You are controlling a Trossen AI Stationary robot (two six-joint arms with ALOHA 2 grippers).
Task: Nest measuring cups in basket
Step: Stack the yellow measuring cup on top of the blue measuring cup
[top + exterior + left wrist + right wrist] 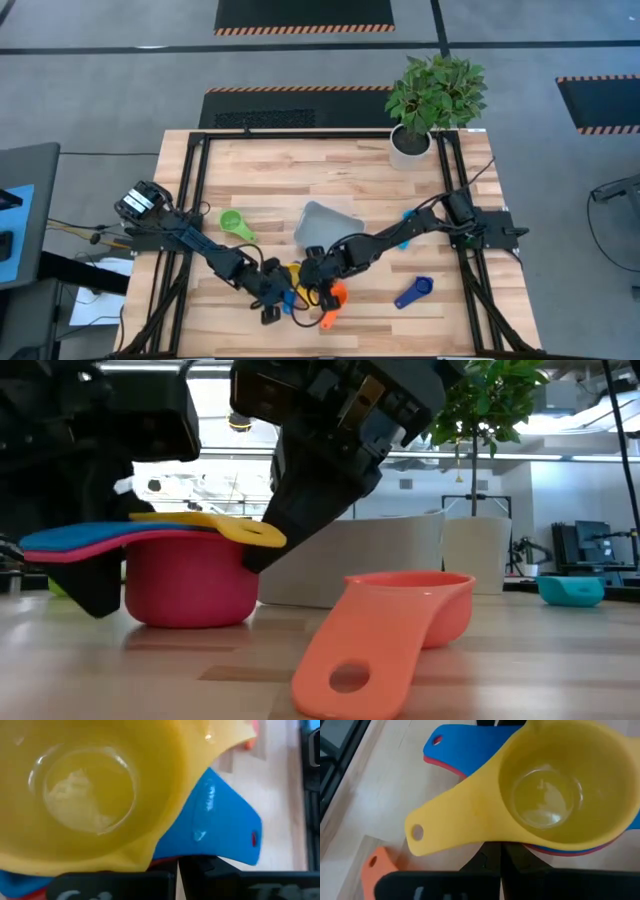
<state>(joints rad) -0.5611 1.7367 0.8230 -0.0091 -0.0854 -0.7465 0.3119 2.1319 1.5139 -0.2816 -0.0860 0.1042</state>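
Observation:
A yellow cup [545, 795] sits nested in a blue cup [220, 820], which sits in a red cup [190, 580] standing on the table near its front edge [293, 283]. My left gripper [178, 867] is shut at the stack's left side, under the blue and red handles [70, 542]. My right gripper [500, 855] is shut at the stack's right side, under the yellow handle [240, 528]. An orange cup [400, 610] lies on the table just right of the stack. The silvery basket [325, 225] stands behind it. My left gripper's shut fingers [95, 580] slant down from the table's left and stand against the red cup's outer wall [135, 585], below the blue and red handles. Whether they press on it or only stand close I cannot tell. My right gripper's shut fingers [285, 520] slant down from the right. Their tips meet the red cup's wall [245, 575] just under the root of the yellow handle [485, 827]. The stack stands upright on the table.
A green cup [233, 222] lies at the left middle, a dark blue cup [413, 291] at the front right and a light blue cup [570, 590] beside the right arm. A potted plant [415, 135] stands at the far right corner. Black frame rails run along both table sides.

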